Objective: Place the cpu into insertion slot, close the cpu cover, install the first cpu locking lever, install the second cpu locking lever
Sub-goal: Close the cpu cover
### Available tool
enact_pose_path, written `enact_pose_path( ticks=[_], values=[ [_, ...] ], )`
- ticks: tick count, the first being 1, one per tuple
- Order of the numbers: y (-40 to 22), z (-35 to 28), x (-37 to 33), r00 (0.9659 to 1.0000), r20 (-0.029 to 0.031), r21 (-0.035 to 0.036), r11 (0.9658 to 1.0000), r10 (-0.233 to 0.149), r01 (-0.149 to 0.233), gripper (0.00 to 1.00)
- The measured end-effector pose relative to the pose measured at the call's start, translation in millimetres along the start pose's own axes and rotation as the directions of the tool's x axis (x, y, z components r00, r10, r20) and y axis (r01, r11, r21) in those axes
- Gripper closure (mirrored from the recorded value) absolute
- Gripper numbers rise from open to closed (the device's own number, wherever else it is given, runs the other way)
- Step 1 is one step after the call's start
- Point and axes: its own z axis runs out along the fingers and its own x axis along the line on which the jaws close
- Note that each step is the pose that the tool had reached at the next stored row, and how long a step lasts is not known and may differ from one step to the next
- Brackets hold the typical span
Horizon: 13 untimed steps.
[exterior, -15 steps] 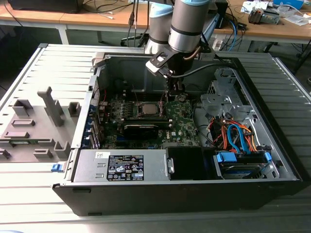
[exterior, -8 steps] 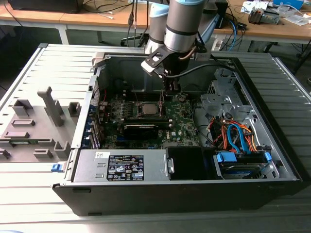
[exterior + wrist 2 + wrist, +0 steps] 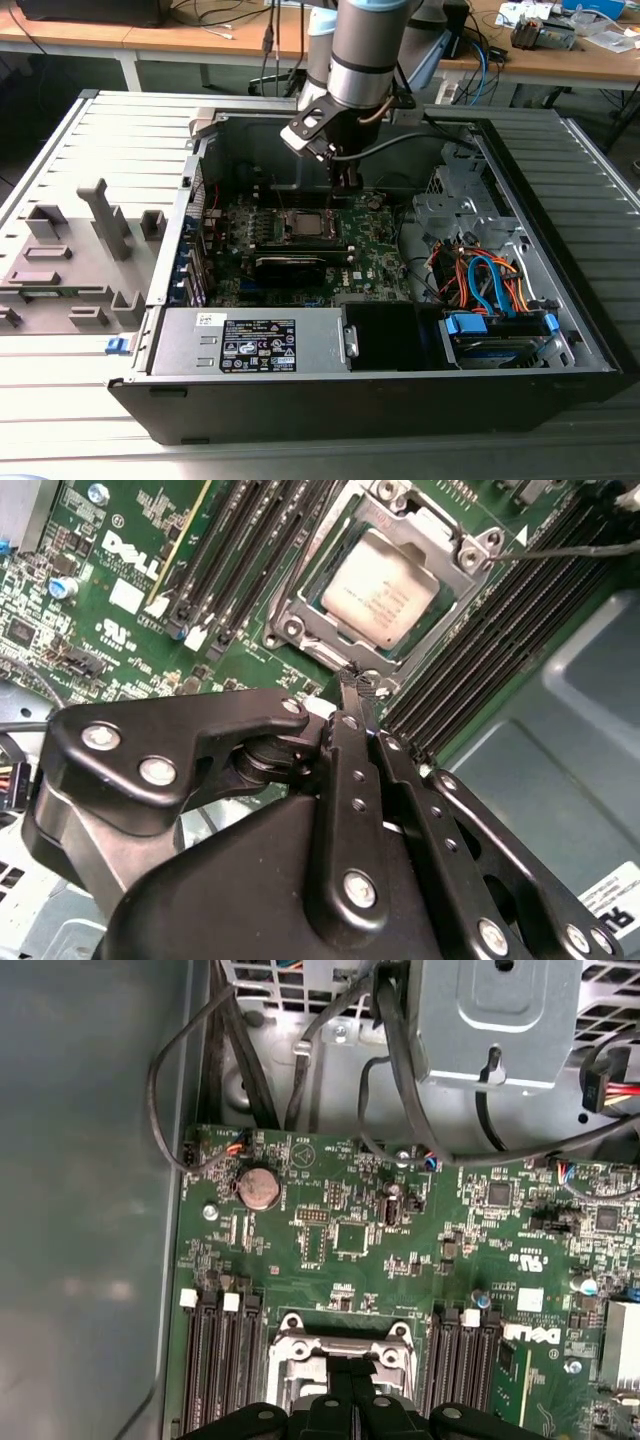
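The cpu, a small square chip with a silver-grey top, lies in the insertion slot on the green motherboard inside the open case. The silver cpu cover lies flat around it, framing the chip. A thin metal lever rod runs off from one corner of the slot. My gripper is shut, its black fingertips together right at the slot's edge with nothing held between them. In the exterior view the gripper hangs just behind the slot. In the first wrist view its tips sit over the cover's frame.
Black memory slots flank the slot on both sides. A long black card lies in front of it, then the power supply. Cables and a drive fill the exterior view's right. Grey fixtures stand outside the case.
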Motion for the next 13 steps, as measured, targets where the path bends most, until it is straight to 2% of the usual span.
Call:
enact_pose_path(
  ticks=[8, 13],
  values=[
    [-12.1, 4.0, 1.3, 1.0000, 0.0004, -0.0002, 1.0000, -0.007, 0.007, 0.89],
    [-14.5, 6.5, 1.6, 1.0000, 0.0006, -0.0003, 1.0000, -0.009, 0.009, 0.89]
  ],
)
